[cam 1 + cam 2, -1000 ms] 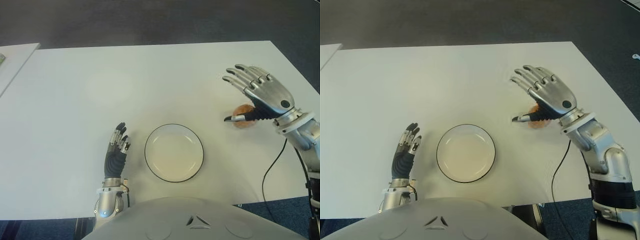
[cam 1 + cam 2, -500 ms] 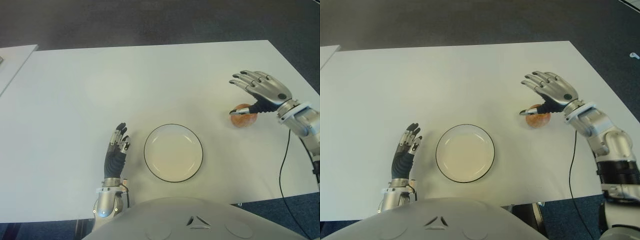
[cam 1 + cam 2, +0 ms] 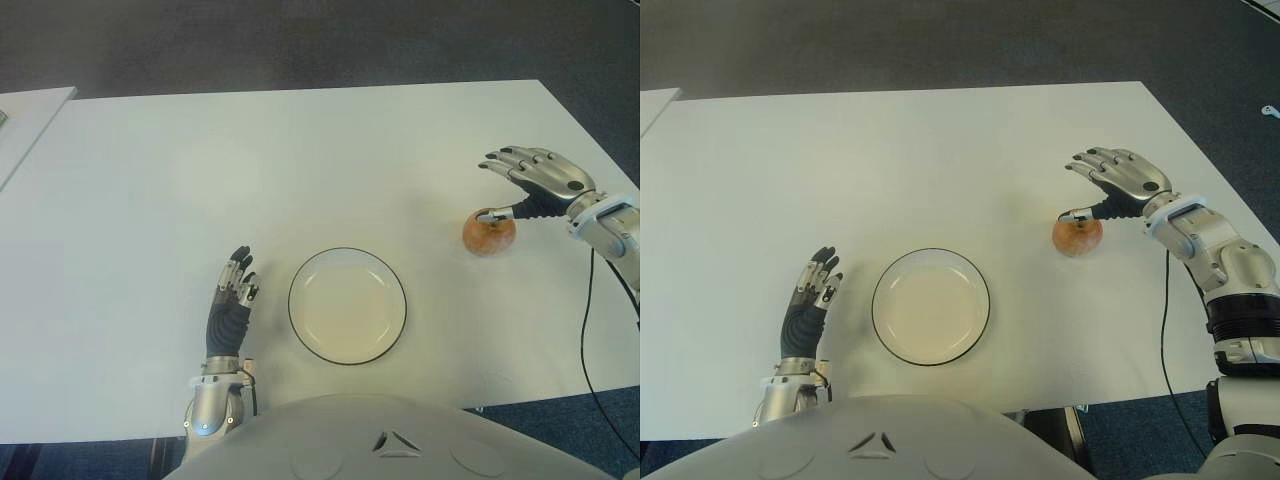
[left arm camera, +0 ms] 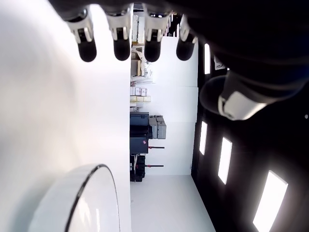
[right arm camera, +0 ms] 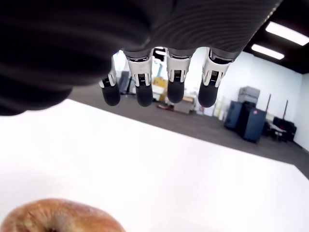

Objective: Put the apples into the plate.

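Observation:
One reddish-yellow apple (image 3: 488,233) sits on the white table (image 3: 300,170), to the right of a white plate (image 3: 347,305) with a dark rim. The plate holds nothing. My right hand (image 3: 530,185) hovers just right of and above the apple, fingers spread, with the thumb tip at the apple's top. In the right wrist view the apple (image 5: 60,216) lies below the extended fingertips (image 5: 170,92), not enclosed. My left hand (image 3: 232,300) shows left of the plate, fingers straight and holding nothing.
A second white surface (image 3: 25,125) shows at the far left edge. A black cable (image 3: 590,330) hangs from my right forearm past the table's near edge. Dark floor lies beyond the table's far edge.
My right hand has moved right and lowered, uncovering the apple it hung over before. The apple, the plate and my left hand have stayed put.

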